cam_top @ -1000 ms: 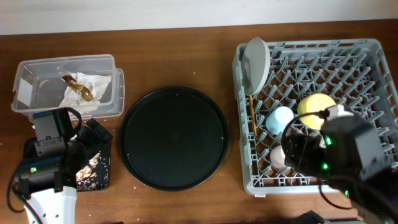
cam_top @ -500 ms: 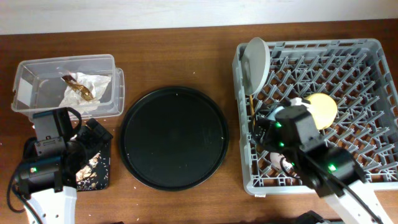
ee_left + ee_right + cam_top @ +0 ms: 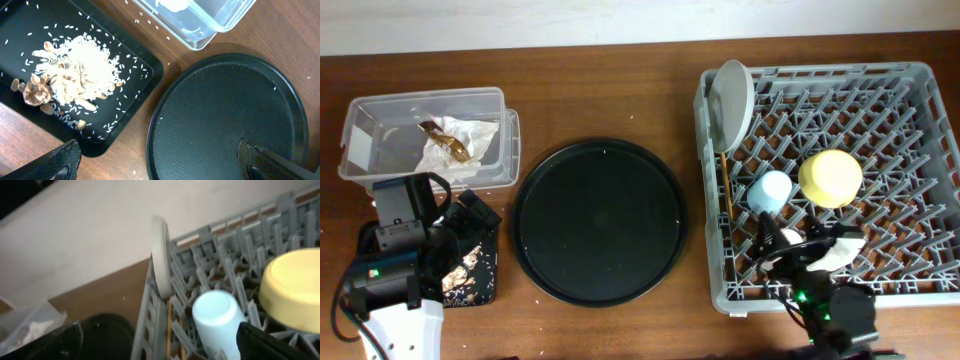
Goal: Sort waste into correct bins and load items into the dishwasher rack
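Pink cup: can't make it out. The right arm sits over the lower-left part of the dishwasher rack and blocks that spot; the arm is cut off by the bottom edge of the frame.

Right wrist view is blurred. The right fingers are spread wide with nothing between them, above the rack's near corner.

The left fingers are also spread wide and empty, hanging over the gap between the flat black tray and the large round black tray. From overhead, the left arm covers the left half of the flat tray.

Rack contents:
- grey-white plate on edge in the upper-left corner
- chopsticks, thin wood, lying along the left wall and partly hidden by pegs
- light-blue cup, tilted among the pegs
- yellow bowl just right of the cup, smooth dome facing up

Waste:
- The shredded food scraps are a beige heap on the flat tray, with loose grains scattered around them.
- The crumpled napkin with the brown scrap lies inside the clear tub, upper left of the frame.
- In the left wrist view the tub is cropped to one corner.

The worktop is brown wood grain. The round tray has a matte pebbled surface and sits between the tub and the rack.
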Available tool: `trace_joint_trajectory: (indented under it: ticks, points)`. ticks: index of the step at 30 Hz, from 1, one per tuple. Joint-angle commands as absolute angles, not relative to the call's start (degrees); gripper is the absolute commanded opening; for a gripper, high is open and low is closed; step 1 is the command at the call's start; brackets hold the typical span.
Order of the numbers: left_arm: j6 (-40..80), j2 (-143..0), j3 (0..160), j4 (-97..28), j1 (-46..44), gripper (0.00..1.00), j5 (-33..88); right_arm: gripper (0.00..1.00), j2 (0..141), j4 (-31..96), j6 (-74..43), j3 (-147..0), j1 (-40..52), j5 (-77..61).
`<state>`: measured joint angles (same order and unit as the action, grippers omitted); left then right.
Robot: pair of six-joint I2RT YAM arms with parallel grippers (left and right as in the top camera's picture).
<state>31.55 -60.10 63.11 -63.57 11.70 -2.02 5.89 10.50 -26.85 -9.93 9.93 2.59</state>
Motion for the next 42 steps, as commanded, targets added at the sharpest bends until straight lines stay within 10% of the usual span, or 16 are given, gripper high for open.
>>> trace_joint_trajectory:
  ticks: [1,9,42]
  points:
    - [31.7,-59.9,63.3,-63.5,11.9,0.99,-2.8,0.99,0.6,5.1,-25.0,-3.4,8.8,0.9]
    - [31.7,-59.9,63.3,-63.5,11.9,0.99,-2.8,0.99,0.2,4.7,-4.7,-0.3,-2.0,0.3]
    - [22.9,-55.9,52.9,-54.3,6.1,0.99,-4.3,0.99,0.2,4.6,0.6,-0.3,-4.9,0.4]
